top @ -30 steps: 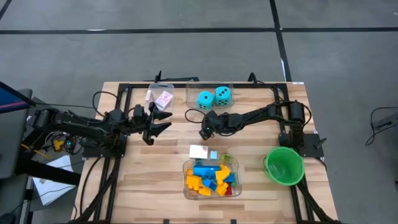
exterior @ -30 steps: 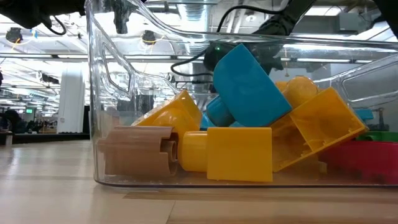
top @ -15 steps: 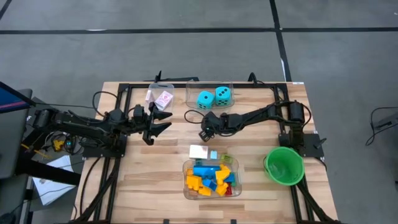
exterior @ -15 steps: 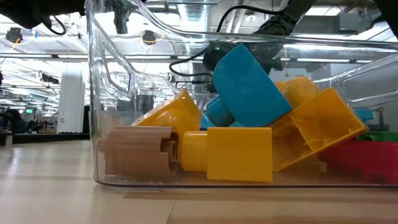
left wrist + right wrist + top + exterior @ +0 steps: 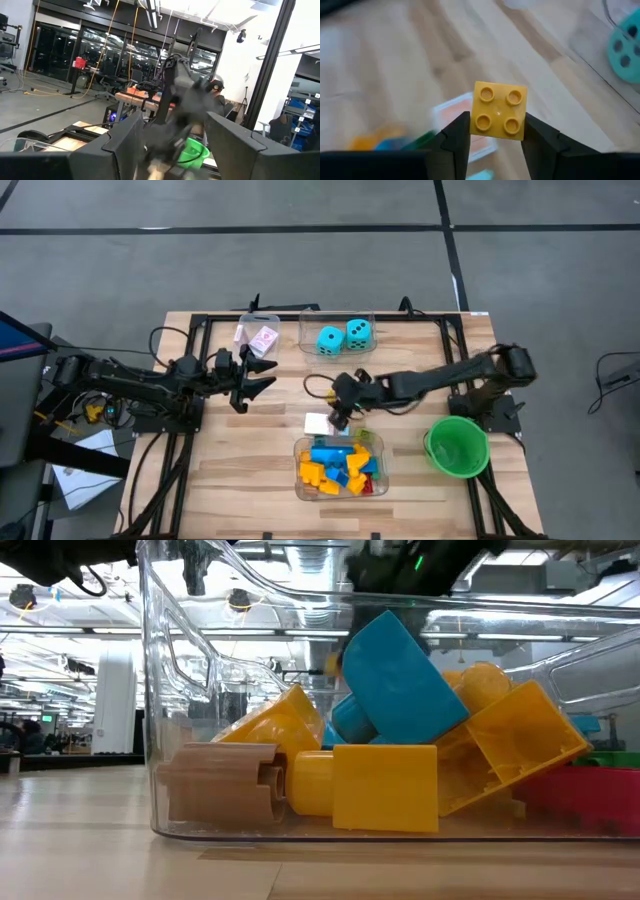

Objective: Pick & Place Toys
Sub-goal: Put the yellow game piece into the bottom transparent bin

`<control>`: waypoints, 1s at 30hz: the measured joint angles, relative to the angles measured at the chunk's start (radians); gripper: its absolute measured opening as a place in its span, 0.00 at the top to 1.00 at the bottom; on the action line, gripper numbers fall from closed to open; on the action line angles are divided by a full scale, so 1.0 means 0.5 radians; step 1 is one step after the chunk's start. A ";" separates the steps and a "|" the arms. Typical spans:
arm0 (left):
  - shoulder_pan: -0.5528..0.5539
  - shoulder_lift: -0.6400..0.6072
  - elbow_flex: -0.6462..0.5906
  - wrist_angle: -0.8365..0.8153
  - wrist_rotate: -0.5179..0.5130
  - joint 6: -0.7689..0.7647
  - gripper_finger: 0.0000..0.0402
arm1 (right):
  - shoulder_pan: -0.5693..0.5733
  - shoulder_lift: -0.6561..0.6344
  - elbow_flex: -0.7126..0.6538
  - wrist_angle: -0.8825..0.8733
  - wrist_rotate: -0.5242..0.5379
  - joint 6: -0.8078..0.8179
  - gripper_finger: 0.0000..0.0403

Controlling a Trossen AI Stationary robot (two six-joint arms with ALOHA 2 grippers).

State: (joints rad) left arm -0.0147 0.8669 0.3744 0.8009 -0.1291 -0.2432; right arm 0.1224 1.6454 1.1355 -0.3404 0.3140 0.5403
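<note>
- The right end effector (image 5: 495, 131) gripped a yellow brick (image 5: 499, 110) between its fingers, above the counter (image 5: 250, 470), beside the brick tub (image 5: 340, 465).
- The left end effector (image 5: 262, 377) hung released near the cards (image 5: 262, 337).

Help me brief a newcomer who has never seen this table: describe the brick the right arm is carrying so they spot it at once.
Start at the clear tub of bricks near the table's front edge, then look just behind it, where the right hand hangs. Between its fingers sits a yellow brick with four round studs, the only brick held up off the table rather than lying in the tub.
</note>
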 joint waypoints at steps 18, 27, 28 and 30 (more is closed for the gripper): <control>0.000 -0.001 0.000 0.001 0.000 0.006 0.48 | 0.905 -0.292 0.001 -0.280 -0.104 -0.030 0.65; 0.000 0.000 0.000 0.001 0.000 0.007 0.48 | 1.053 -0.305 0.001 -0.544 -0.147 0.218 0.65; 0.000 -0.001 0.000 0.001 0.000 0.007 0.48 | 1.062 -0.304 0.001 -0.554 -0.156 0.232 0.65; 0.000 0.000 0.000 0.001 0.000 0.007 0.48 | 1.080 -0.305 0.001 -0.561 -0.161 0.251 0.65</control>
State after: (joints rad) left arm -0.0147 0.8669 0.3744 0.8013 -0.1291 -0.2398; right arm 0.6622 1.4929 1.1358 -0.6210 0.2332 0.6657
